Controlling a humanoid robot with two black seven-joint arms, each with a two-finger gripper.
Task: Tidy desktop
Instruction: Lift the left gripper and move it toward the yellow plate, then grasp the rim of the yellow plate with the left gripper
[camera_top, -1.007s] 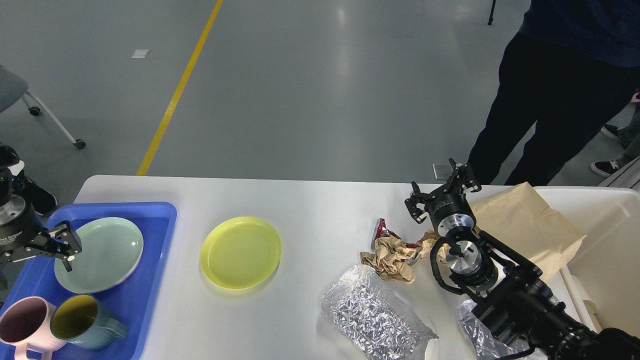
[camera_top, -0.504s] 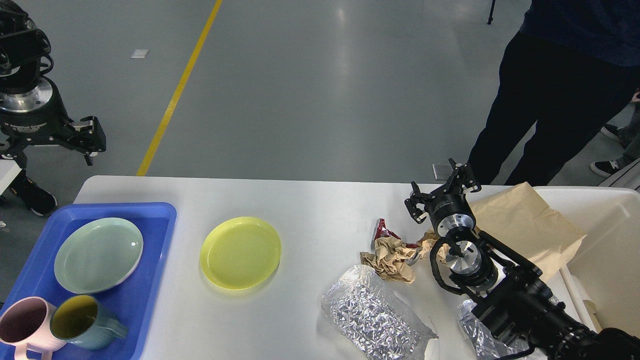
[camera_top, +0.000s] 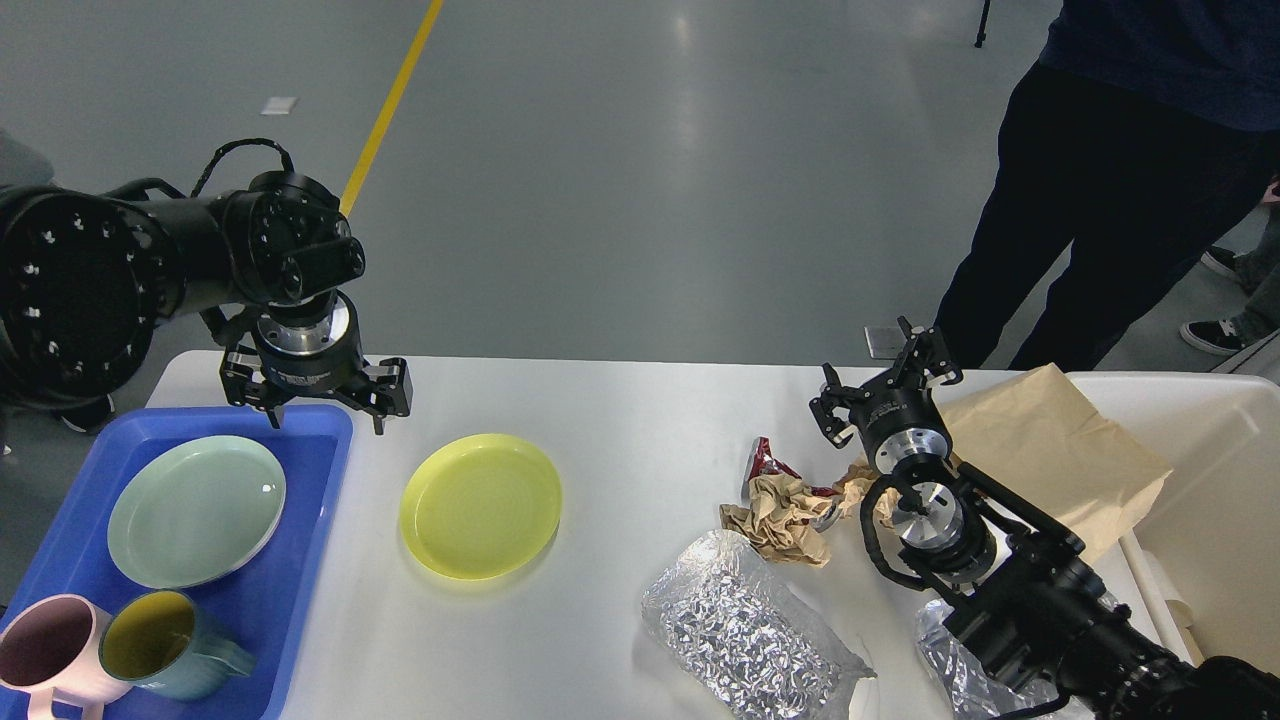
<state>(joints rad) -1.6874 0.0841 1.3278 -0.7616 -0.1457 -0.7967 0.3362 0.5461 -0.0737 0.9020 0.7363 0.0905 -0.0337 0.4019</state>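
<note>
Left hand (camera_top: 325, 410) spread empty above blue tray (camera_top: 300, 560) edge; right hand (camera_top: 885, 385) spread empty over desktop (camera_top: 620, 420).

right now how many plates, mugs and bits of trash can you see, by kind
plates: 2, a green plate in the blue tray and a yellow plate on the desktop
mugs: 2, a pink mug and a teal mug
foil bags: 2
crumpled paper: 1
paper bag: 1
red wrapper: 1
total: 9
</note>
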